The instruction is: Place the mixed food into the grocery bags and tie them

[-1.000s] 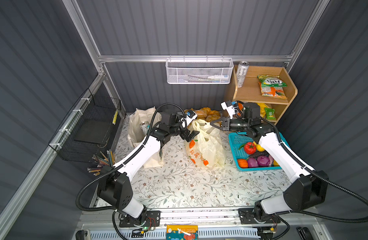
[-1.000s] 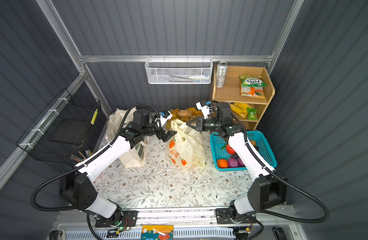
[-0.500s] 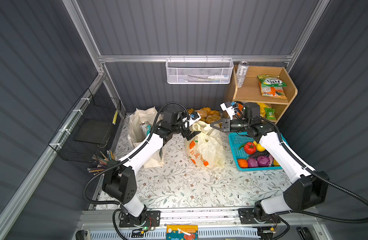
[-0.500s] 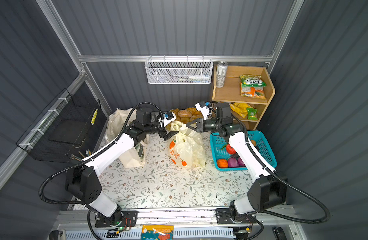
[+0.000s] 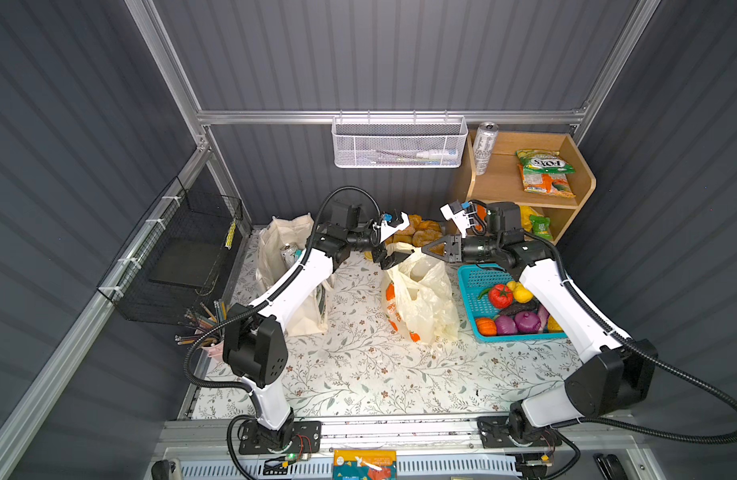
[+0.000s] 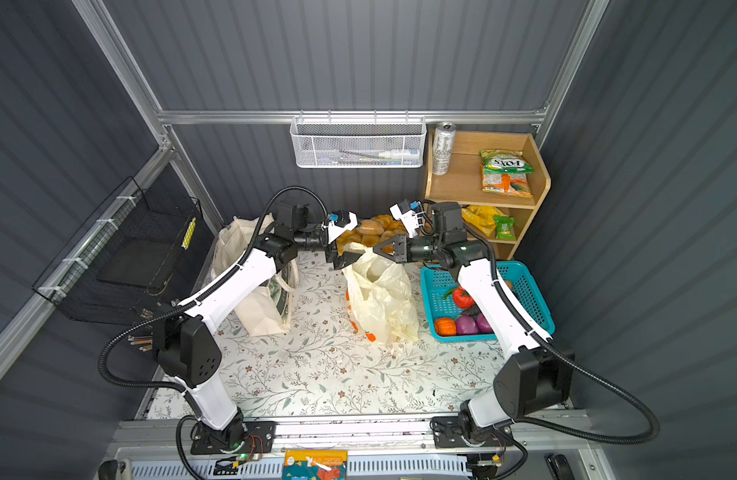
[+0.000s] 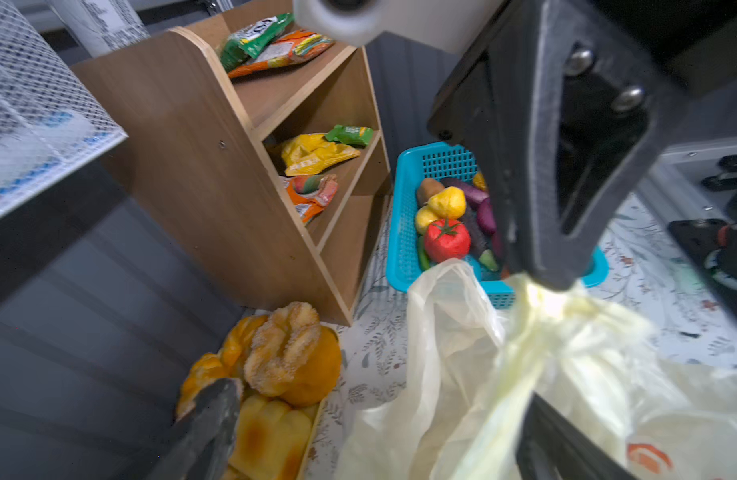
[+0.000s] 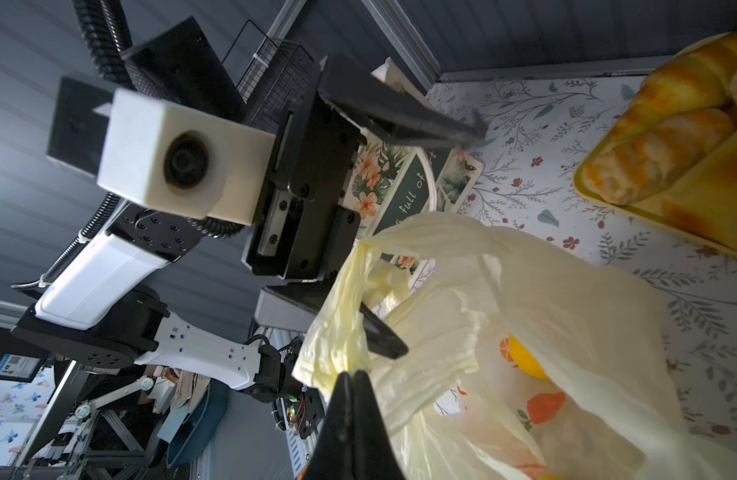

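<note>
1. Plastic bag (image 5: 423,299), pale yellow with orange fruit prints, stands mid-table between the canvas tote (image 5: 277,266) and the teal basket (image 5: 468,276).
2. Both arms stretch from the front rail towards the back wall, with wrists turned so the grippers face each other over the bag's mouth.
3. The right gripper (image 5: 425,250) is pinched tight on a bunched handle.
4. The left gripper (image 5: 384,255) is spread wide. One finger (image 8: 379,336) is threaded through the handle loop and the other stands clear above it.
5. The tote's print reads "full of". A green packet (image 5: 543,164) on the wooden shelf (image 5: 504,183) reads "FOX'S".
</note>
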Robot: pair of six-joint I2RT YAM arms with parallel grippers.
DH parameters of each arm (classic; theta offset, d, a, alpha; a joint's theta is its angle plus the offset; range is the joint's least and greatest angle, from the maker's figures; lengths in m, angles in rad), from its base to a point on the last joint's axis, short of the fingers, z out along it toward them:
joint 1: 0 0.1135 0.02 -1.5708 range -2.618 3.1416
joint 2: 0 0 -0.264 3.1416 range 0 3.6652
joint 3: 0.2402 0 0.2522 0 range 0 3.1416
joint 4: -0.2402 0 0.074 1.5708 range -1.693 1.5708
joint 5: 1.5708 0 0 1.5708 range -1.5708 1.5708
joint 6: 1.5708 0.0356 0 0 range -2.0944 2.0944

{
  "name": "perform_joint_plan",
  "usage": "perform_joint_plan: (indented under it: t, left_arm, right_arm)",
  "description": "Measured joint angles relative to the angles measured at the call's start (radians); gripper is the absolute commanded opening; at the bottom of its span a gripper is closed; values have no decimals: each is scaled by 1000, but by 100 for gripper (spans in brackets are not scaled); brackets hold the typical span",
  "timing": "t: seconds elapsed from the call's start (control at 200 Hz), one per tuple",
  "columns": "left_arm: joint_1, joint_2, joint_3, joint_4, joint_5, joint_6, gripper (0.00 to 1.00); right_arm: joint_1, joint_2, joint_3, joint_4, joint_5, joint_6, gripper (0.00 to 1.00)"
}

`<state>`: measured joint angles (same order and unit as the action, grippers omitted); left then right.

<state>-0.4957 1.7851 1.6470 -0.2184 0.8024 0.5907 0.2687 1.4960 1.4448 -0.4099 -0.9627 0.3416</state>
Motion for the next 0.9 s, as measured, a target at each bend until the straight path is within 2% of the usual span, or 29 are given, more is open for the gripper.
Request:
perform_joint_plan:
  t: [0.05, 0.09, 0.135, 0.17, 0.23, 0.24, 0.335, 0.485, 0.63, 0.77, 0.901]
  left_arm:
    - [0, 2, 0, -23, 32, -13, 89]
    - [0, 3, 0, -35, 50, -26, 80]
    - [0, 4, -1, -39, 69, -41, 66]
    - [0, 4, -5, -35, 83, -64, 46]
    - [0, 4, -21, -5, 96, -127, 4]
    - [0, 4, -25, 2, 97, -138, 0]
    - [0, -9, -96, 111, 67, -262, 0]
    - [0, -39, -173, 213, -85, -445, 0]
    - [-11, -119, -202, 243, -299, -593, 0]
    - [-50, -225, -236, 249, -522, -705, 0]
    - [-131, -271, -265, 241, -694, -780, 0]
  right_arm:
    - [-6, 2, 0, 10, 3, 13, 0]
    - [-11, 2, 0, 20, 6, 21, 1]
    - [-15, 1, 0, 32, 9, 30, 27]
    - [-16, 1, 0, 39, 13, 39, 43]
    - [-19, 0, -1, 48, 32, 52, 55]
    - [-19, -2, -2, 49, 35, 51, 56]
    - [-19, -58, -59, 71, 97, 68, 67]
    - [4, -283, -225, 19, 263, 77, 72]
    - [186, -457, -294, -61, 519, 49, 76]
    - [343, -468, -310, -86, 741, 17, 79]
    - [422, -404, -319, -85, 864, -18, 81]
